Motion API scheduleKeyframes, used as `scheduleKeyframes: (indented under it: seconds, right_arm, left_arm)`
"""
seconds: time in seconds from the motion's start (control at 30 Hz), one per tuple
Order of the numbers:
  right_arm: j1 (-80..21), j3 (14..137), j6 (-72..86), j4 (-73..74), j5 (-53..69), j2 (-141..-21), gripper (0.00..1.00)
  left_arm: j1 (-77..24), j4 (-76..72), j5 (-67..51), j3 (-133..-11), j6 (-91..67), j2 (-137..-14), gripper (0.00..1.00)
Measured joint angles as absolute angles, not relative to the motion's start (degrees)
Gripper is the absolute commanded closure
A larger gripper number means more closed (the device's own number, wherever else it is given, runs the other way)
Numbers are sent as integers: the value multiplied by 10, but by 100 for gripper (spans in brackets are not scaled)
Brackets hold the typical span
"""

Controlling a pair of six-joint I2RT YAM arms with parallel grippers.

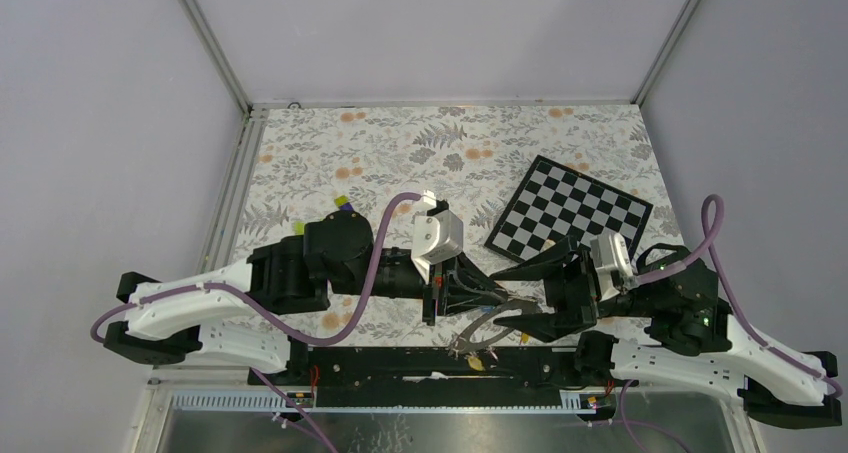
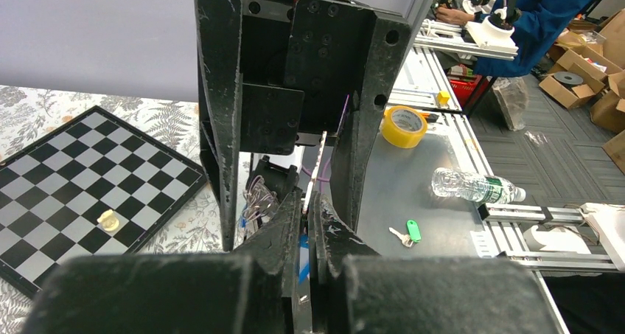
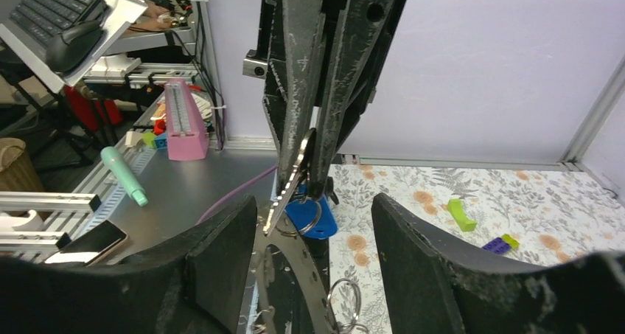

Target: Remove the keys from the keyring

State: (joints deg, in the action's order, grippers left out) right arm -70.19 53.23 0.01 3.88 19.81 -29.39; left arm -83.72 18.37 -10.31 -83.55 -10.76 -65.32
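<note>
The keyring (image 1: 492,321) is a large flat grey metal ring held in the air near the table's front edge. My left gripper (image 1: 478,298) is shut on one of its keys. In the right wrist view its fingers come down from the top and pinch that key, with the large ring hanging below. A blue tag (image 3: 307,217) and small split rings (image 3: 343,298) hang from it. Keys (image 1: 470,358) dangle below the ring. My right gripper (image 3: 317,256) stands open, with one finger on each side of the ring's upper part, not touching it. The left wrist view shows the held key's thin edge (image 2: 322,161) and a bunch of keys to its left.
A chessboard (image 1: 570,211) lies at the back right with a small yellow piece (image 2: 109,220) on it. A green block (image 3: 461,214) and a purple-and-green block (image 3: 500,242) lie on the floral cloth. On the metal bench are a tape roll (image 2: 404,125), a bottle (image 2: 477,186) and a green-tagged key (image 2: 407,232).
</note>
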Motion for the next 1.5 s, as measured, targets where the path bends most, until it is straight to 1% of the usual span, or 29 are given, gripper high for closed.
scheduleKeyframes:
  seconds: [0.2, 0.33, 0.5, 0.73, 0.93, 1.5]
  right_arm:
    - [-702, 529, 11, 37, 220, -296, 43]
    - [-702, 529, 17, 38, 233, -301, 53]
    - [-702, 527, 24, 39, 237, -305, 58]
    - [-702, 524, 30, 37, 237, -305, 69]
    - [-702, 522, 37, 33, 237, -305, 73]
    - [-702, 510, 80, 4, 232, -291, 80]
  left_arm:
    - [-837, 184, -106, -835, -107, -654, 100]
    - [-837, 184, -106, -835, -107, -654, 100]
    - [-837, 184, -106, -835, -107, -654, 100]
    - [-837, 184, -106, -835, -107, -654, 100]
    - [-837, 184, -106, -835, -107, -654, 100]
    - [-837, 169, -105, -835, -108, -654, 100]
